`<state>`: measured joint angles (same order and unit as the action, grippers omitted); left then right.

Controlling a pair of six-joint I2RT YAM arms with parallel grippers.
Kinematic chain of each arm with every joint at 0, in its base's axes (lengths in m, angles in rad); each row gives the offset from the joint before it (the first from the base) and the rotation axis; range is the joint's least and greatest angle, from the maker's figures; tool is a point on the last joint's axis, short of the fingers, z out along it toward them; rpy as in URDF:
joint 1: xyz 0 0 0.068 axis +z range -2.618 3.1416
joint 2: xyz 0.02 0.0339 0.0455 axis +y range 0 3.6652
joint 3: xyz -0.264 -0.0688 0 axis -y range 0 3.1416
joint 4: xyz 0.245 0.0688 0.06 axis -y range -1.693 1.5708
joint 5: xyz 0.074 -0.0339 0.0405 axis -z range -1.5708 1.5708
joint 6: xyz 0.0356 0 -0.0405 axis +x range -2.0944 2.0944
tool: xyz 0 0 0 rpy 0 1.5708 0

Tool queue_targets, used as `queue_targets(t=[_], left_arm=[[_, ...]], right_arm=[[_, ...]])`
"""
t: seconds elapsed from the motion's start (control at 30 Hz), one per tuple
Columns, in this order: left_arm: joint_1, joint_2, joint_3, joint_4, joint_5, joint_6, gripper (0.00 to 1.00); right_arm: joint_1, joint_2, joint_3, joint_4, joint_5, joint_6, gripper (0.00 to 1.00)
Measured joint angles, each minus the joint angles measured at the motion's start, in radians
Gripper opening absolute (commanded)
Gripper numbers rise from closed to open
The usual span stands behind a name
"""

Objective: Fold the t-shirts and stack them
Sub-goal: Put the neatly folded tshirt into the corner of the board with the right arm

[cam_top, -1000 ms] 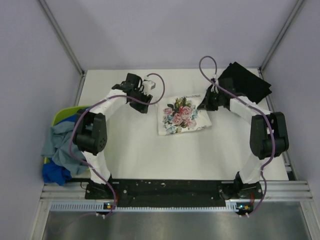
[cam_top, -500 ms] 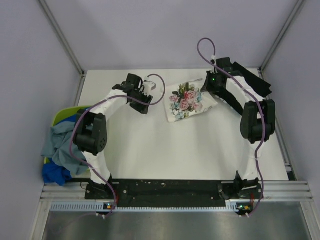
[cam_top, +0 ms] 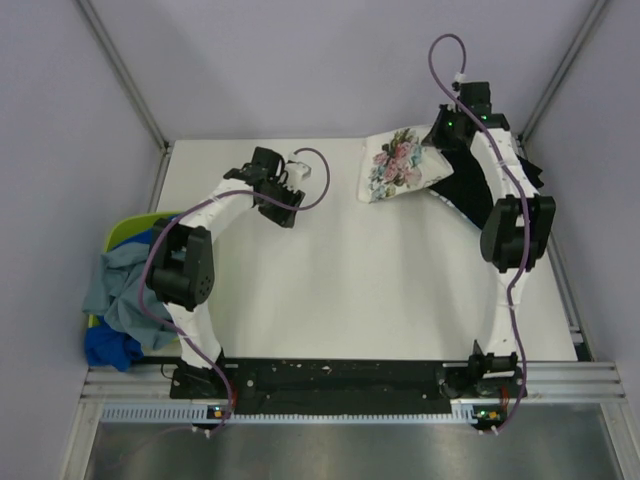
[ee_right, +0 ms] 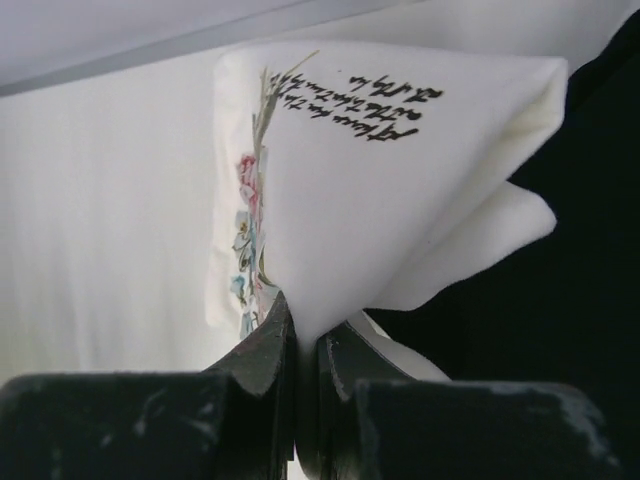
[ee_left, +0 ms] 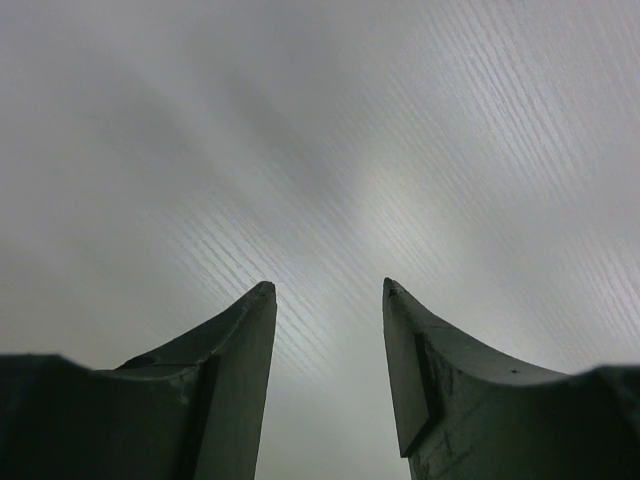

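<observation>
White floral-print cloth t-shirt (ee_right: 380,190) pinched edgewise in right gripper (ee_right: 305,325) | seemingly over plain black cloth t-shirt (ee_right: 575,320) | left gripper (ee_left: 325,292) spread

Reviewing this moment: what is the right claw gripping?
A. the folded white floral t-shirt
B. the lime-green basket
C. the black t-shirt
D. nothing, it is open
A: in the right wrist view the right claw is pinched shut on an edge of the folded white floral t-shirt, with rose print and script lettering visible on the cloth.
</observation>
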<state>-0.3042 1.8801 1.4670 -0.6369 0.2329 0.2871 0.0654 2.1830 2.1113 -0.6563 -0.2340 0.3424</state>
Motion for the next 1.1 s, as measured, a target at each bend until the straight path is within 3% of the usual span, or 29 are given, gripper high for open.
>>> queue_targets(t=[0.67,0.9,1.1], left_arm=[[0.007,0.000,0.000,0.000,-0.007,0.000,0.52],[0.007,0.000,0.000,0.000,-0.006,0.000,0.52],[0.007,0.000,0.000,0.000,-0.006,0.000,0.52]], right_arm=[[-0.228,-0.057,0.066,-0.047,-0.053,0.039,0.00],[-0.295,-0.220,-0.078,-0.029,-0.085,0.017,0.00],[-0.360,-0.349,-0.358,0.073,-0.114,0.026,0.00]])
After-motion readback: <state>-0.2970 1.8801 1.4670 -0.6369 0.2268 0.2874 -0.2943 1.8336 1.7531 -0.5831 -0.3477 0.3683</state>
